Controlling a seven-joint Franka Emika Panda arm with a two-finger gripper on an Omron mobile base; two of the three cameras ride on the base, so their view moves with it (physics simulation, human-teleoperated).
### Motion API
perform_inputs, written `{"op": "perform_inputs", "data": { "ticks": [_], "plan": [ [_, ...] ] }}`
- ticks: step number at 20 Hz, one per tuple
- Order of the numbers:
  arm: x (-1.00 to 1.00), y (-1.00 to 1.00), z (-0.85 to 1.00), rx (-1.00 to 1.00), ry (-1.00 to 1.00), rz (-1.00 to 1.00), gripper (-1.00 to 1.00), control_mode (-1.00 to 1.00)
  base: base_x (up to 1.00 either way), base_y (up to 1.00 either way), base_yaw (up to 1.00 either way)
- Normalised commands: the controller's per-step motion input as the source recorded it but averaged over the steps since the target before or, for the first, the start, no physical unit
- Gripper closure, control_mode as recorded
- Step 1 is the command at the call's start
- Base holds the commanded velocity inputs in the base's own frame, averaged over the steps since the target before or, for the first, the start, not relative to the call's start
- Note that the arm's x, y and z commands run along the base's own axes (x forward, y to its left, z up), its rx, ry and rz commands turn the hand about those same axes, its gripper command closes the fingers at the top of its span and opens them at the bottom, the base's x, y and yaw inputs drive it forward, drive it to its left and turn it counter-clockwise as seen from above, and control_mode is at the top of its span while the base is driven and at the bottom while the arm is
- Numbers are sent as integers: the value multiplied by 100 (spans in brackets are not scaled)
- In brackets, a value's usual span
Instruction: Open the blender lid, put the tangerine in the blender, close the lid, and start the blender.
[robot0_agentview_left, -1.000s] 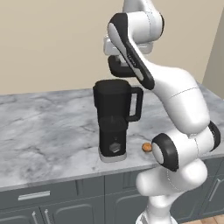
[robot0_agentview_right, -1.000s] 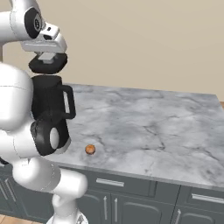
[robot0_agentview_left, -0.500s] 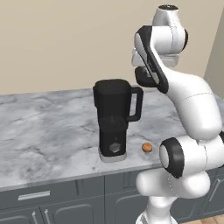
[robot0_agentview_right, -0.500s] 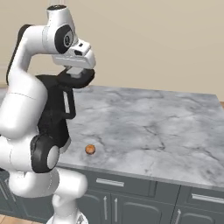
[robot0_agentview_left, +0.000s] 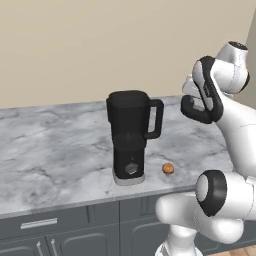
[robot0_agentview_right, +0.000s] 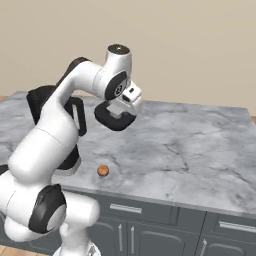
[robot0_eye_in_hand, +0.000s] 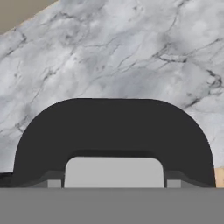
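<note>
Claw (robot0_agentview_right: 120, 114) clamped on the blender lid (robot0_agentview_right: 114, 120), up at frame centre above bare tabletop (robot0_agentview_right: 190, 150), with the tangerine (robot0_agentview_right: 103, 171) lower left beside the open blender (robot0_agentview_left: 131, 135).

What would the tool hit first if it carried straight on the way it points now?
Probably the bare marble counter. The tool holds the blender lid and points down over open stone, right of the blender and past the tangerine. The lid would touch first; height is hard to judge.
</note>
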Motion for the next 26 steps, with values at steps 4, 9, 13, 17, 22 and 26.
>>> {"op": "perform_inputs", "data": {
  "ticks": [4, 9, 13, 17, 22, 26],
  "plan": [
    [0, -100, -72, 20, 0, -16, 100, -100, 0, 0, 0],
    [10, -100, -78, 5, 8, -17, 100, -100, 0, 0, 0],
    [31, -96, -98, 0, 12, -16, 100, -100, 0, 0, 0],
    [40, -60, -93, 0, 3, -8, 100, -100, 0, 0, 0],
    [24, -12, -59, 0, 0, 0, 100, -100, 0, 0, 0],
    [28, 2, -35, -5, 0, 0, 100, -100, 0, 0, 0]
  ]
}}
